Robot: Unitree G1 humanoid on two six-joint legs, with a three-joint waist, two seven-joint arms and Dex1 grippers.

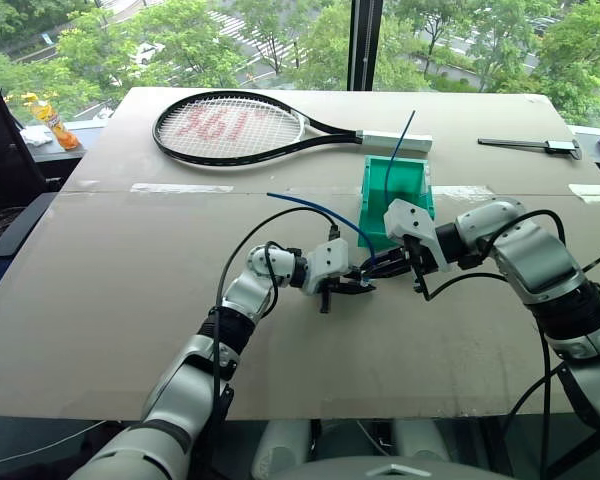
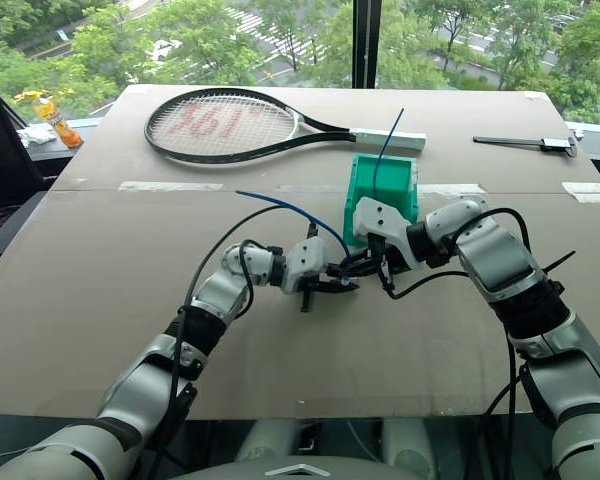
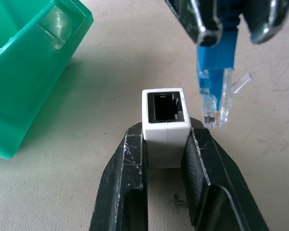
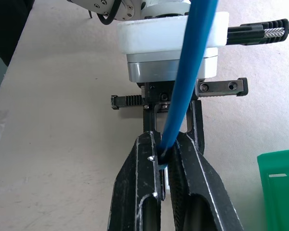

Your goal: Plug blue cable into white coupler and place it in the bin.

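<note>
Two grippers meet over the middle of the cardboard-covered table (image 1: 130,300), just in front of the teal-green bin (image 1: 398,200).

Left gripper (image 3: 166,139): its fingers are clamped on the white coupler (image 3: 165,127), one finger on each side wall. The coupler's dark socket opening faces away from the wrist, toward the right gripper.

Right gripper (image 4: 164,159): its fingers are pressed together on the blue cable (image 4: 190,72), just behind the plug. In the left wrist view the clear plug (image 3: 216,103) hangs just beside the coupler's socket, offset to one side of the opening and not inserted. Its latch tab sticks out to the side.

From the right gripper, the cable arcs up and away over the table in the head views, its free length ending above the cardboard.

The bin stands upright on the table just behind the grippers. A second, straighter blue cable (image 1: 400,150) leans out of it.

A tennis racket (image 1: 230,128) lies at the far side of the table, well apart from the grippers.
</note>
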